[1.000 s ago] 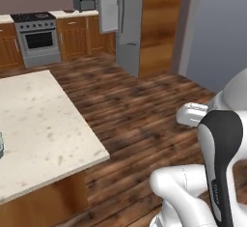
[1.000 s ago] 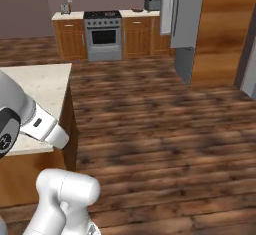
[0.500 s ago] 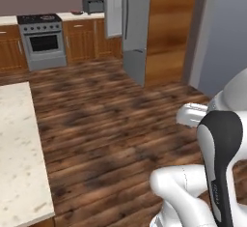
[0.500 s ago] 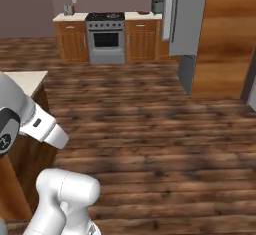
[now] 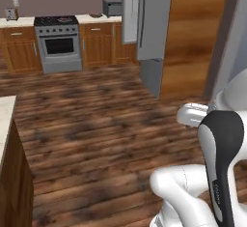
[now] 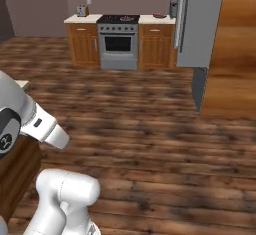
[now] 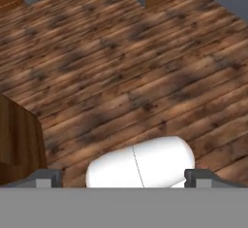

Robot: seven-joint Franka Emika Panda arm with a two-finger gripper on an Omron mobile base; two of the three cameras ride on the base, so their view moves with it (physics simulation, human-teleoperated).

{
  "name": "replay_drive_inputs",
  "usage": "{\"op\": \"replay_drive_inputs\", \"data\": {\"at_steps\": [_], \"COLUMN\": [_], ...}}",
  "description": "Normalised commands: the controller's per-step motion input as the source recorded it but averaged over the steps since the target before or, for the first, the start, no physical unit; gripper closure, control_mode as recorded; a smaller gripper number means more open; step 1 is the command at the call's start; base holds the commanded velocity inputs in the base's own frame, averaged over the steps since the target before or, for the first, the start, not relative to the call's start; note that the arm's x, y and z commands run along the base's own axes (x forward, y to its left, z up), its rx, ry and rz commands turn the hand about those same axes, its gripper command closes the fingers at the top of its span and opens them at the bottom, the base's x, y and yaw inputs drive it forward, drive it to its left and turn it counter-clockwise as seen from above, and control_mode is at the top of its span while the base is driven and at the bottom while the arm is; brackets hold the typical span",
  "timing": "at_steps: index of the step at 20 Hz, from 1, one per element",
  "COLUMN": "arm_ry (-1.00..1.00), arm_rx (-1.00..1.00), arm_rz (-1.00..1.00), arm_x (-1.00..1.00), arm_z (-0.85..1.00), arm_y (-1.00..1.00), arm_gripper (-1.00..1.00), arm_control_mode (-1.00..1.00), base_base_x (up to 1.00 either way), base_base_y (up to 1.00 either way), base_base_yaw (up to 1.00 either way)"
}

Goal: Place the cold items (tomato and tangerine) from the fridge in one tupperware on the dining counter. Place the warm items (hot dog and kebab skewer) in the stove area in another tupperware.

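My tool hangs open over bare wooden floor.
My two fingertips stand wide apart with nothing between them. Dark brown planks run slantwise below me, and the worktop's brown wooden base stands at the left edge.

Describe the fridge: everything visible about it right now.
The fridge is a tall grey steel unit standing on the wooden floor, at the right end of the brown cabinets, with a wood panel on its other side. Its upper door looks swung partly open, with a long vertical handle near its edge. Below the door the body narrows to a darker grey lower section. Its inside cannot be seen from here. Nothing else touches it; the stove sits against the back wall.
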Motion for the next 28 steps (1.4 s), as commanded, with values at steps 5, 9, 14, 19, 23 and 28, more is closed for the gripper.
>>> {"op": "replay_drive_inputs", "data": {"at_steps": [5,9,14,19,23,28], "arm_ry": [0.00,0.00,0.00,0.00,0.00,0.00], "arm_rx": [0.00,0.00,0.00,0.00,0.00,0.00], "arm_rz": [0.00,0.00,0.00,0.00,0.00,0.00], "arm_x": [0.00,0.00,0.00,0.00,0.00,0.00], "arm_z": [0.00,0.00,0.00,0.00,0.00,0.00], "arm_y": [0.00,0.00,0.00,0.00,0.00,0.00], "arm_gripper": [-1.00,-1.00,-1.00,-1.00,-1.00,-1.00], "arm_control_mode": [1.00,1.00,1.00,1.00,1.00,1.00], "base_base_x": [1.00,1.00,1.00,1.00,1.00,1.00], "base_base_y": [-0.42,-0.25,-0.19,-0.06,0.00,0.00], "base_base_yaw": [0.29,0.24,0.19,0.09,0.00,0.00]}}
